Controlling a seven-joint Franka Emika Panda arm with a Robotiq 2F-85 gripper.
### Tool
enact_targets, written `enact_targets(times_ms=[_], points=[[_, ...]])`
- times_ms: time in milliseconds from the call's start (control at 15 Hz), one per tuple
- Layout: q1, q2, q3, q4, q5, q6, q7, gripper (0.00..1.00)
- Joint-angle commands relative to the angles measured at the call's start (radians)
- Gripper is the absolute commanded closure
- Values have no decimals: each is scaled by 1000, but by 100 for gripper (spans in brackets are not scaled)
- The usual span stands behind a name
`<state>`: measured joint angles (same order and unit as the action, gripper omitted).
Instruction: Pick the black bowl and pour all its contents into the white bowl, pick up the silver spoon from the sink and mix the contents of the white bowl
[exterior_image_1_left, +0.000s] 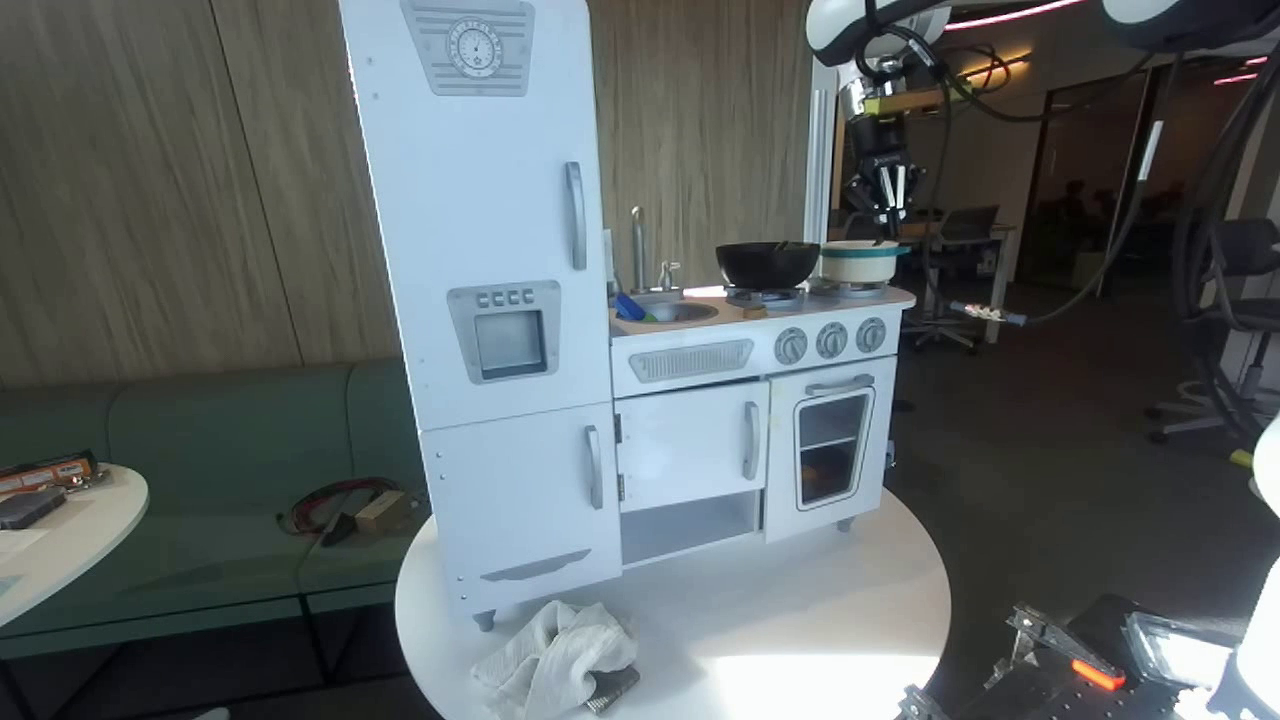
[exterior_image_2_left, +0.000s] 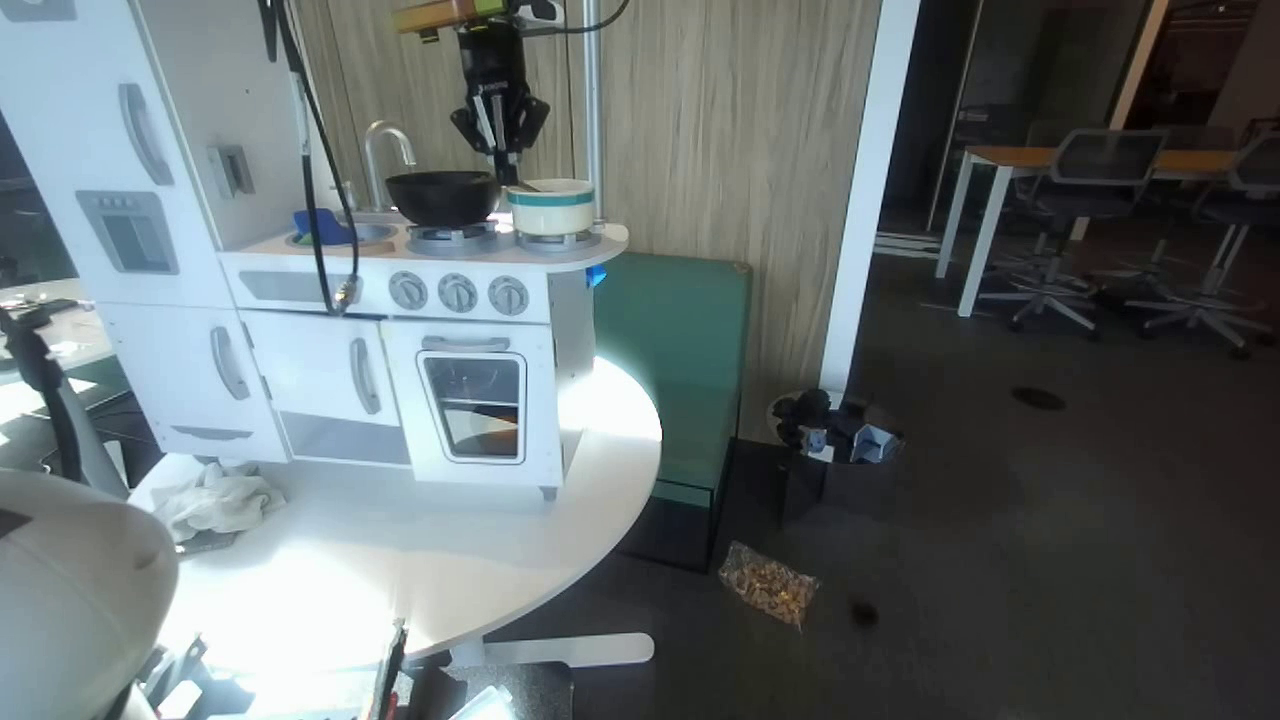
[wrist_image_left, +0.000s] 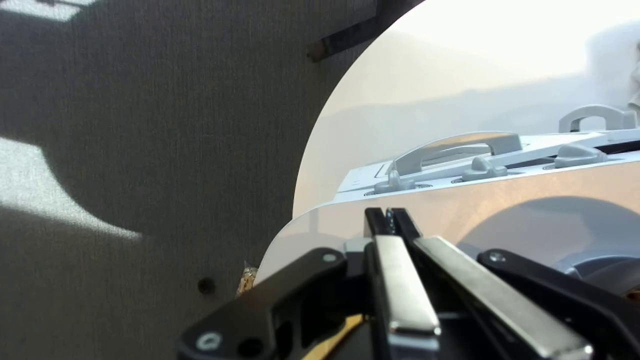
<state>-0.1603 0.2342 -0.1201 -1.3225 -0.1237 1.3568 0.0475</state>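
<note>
The white bowl (exterior_image_1_left: 858, 266), with a teal rim band, stands on the right burner in both exterior views (exterior_image_2_left: 551, 214). The wide black bowl (exterior_image_1_left: 766, 266) stands upright beside it on the left burner (exterior_image_2_left: 440, 200); dark greenish bits show at its rim. Its edge shows in the wrist view (wrist_image_left: 607, 274). My gripper (exterior_image_1_left: 889, 222) points down at the white bowl's mouth, its tips close above or at the back rim (exterior_image_2_left: 507, 166). In the wrist view its jaws (wrist_image_left: 392, 225) are shut on a thin shiny thing that looks like the silver spoon (wrist_image_left: 390, 216), mostly hidden. The bowls' contents are largely hidden.
The sink (exterior_image_1_left: 695, 313) with its upright tap (exterior_image_1_left: 639, 245) lies left of the black bowl and holds a blue item (exterior_image_1_left: 629, 306). The tall toy fridge (exterior_image_1_left: 500, 220) stands further left. A cloth (exterior_image_1_left: 560, 655) lies on the round white table (exterior_image_1_left: 780, 620).
</note>
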Motion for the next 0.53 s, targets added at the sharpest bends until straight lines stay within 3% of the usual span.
enact_targets(times_ms=[0, 467], points=[[1, 47, 2, 56, 36, -23, -27, 95], [37, 79, 26, 106, 15, -5, -53, 95]])
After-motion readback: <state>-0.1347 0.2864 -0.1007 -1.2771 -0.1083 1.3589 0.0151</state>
